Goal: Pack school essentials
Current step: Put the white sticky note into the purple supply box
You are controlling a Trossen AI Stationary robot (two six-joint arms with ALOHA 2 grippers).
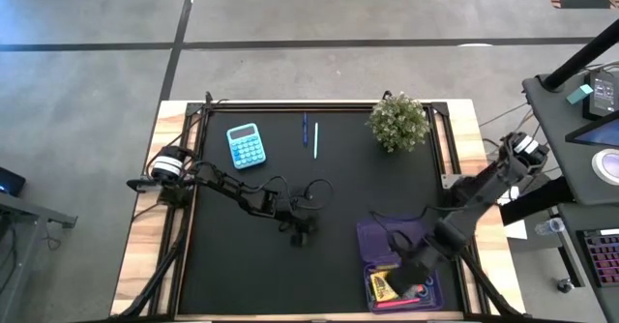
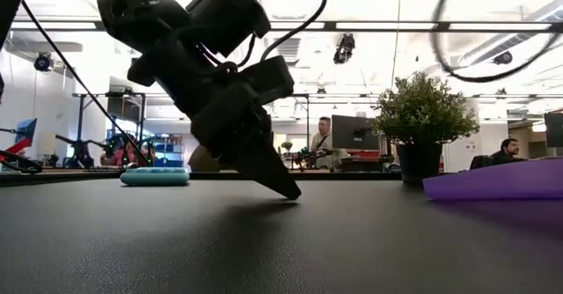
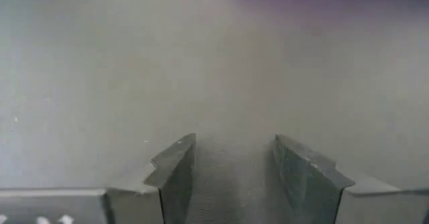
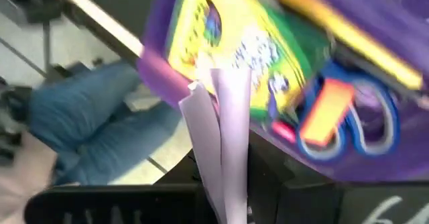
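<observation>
The translucent purple case (image 1: 387,238) lies at the table's near right; it also shows in the low view (image 2: 501,181). In it are the yellow-green crayon box (image 4: 228,36), the blue-handled scissors (image 4: 365,120) and a yellow pen (image 4: 348,33). My right gripper (image 4: 213,76) is shut, with its tips at the case's rim beside the crayon box; in the high view it (image 1: 411,268) is over the case. My left gripper (image 3: 234,150) is open and empty at the table's middle (image 1: 300,228), tilted down with its fingertips at the mat (image 2: 286,191). Two pens (image 1: 309,134) lie on the mat at the far middle. My right gripper's shut fingers (image 4: 231,110) stand at the purple case's rim (image 4: 157,73), coming slantwise from above. I cannot tell whether they touch the case or anything in it.
A blue calculator (image 1: 246,145) lies at the far left. A bushy potted plant (image 1: 397,122) stands at the far right. A person's leg in jeans (image 4: 87,123) shows beyond the table's near edge. People sit in the room behind (image 2: 325,144).
</observation>
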